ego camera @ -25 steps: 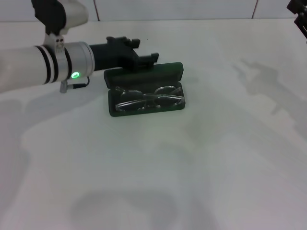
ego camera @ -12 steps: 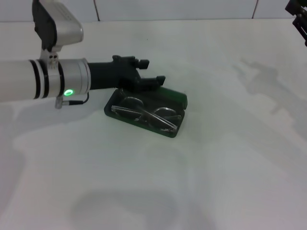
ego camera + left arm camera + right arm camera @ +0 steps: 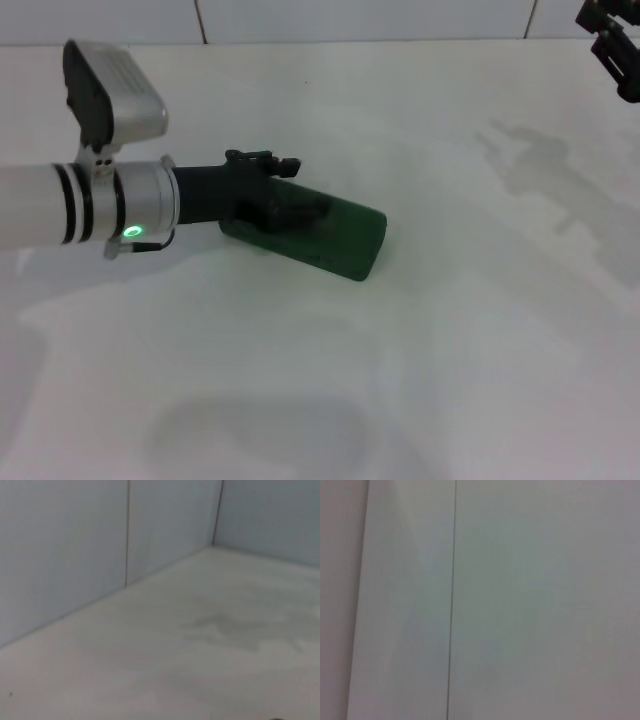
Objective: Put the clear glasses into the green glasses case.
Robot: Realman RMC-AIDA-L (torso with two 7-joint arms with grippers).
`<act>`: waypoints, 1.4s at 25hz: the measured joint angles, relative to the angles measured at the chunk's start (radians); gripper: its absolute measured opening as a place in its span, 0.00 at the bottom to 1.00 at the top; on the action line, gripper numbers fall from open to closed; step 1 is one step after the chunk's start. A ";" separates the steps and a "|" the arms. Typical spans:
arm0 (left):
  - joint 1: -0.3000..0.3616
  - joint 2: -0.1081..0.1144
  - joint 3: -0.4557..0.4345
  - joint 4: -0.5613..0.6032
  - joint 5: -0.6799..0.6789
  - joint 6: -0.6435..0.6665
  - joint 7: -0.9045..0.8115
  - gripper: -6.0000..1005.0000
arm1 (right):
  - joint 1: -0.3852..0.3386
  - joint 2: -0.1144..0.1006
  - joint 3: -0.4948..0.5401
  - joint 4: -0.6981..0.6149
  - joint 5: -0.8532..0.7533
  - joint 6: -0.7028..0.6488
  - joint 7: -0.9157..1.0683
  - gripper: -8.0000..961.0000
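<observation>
Head view: closed green glasses case (image 3: 335, 236) on white table (image 3: 420, 350).

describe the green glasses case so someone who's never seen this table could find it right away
On the white table, look just left of centre, where the left arm reaches in from the left side. The left gripper is over the far-left part of the green glasses case. It is a dark green oblong with rounded corners, lid down, lying at a slant, the only coloured thing on the table.
</observation>
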 joint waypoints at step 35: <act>0.201 0.034 -0.002 0.004 -0.136 0.661 0.351 0.88 | 0.098 -0.032 -0.244 -0.135 -0.416 -0.235 0.219 0.81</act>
